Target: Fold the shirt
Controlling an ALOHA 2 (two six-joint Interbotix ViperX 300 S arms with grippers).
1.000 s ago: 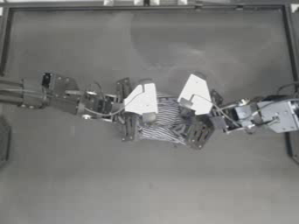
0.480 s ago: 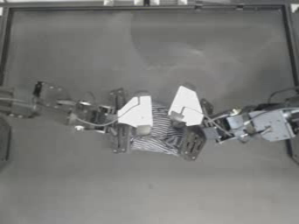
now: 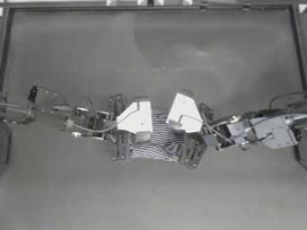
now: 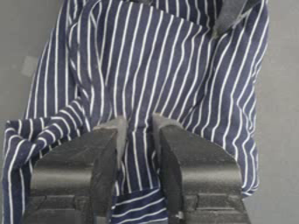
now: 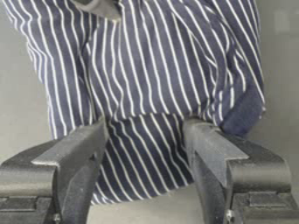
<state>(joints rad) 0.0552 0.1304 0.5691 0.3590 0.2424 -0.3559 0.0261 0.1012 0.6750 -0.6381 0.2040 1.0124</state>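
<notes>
We find the shirt already gathered into a small striped bundle near the middle of the table, toward its near edge, so most of the folding looks done to us. From above only a narrow patch of stripes shows between the two arms, far less than a spread T-shirt would cover.

Our left gripper sits at the left side of the bundle, and in the left wrist view its jaws stand partly open with striped cloth lying unpinched between them. The cloth beyond lies fairly flat, with a puckered corner beside the jaws.

Our right gripper sits at the right side of the bundle. In the right wrist view its jaws are spread wide, straddling the cloth edge, and we see no fabric gripped; a dark navy strip, probably the collar or a hem, shows at one edge near it.

We judge that what remains is a last fold or tidy-up: the edges are uneven and a corner is rumpled. Whether another fold is intended we cannot tell from here
</notes>
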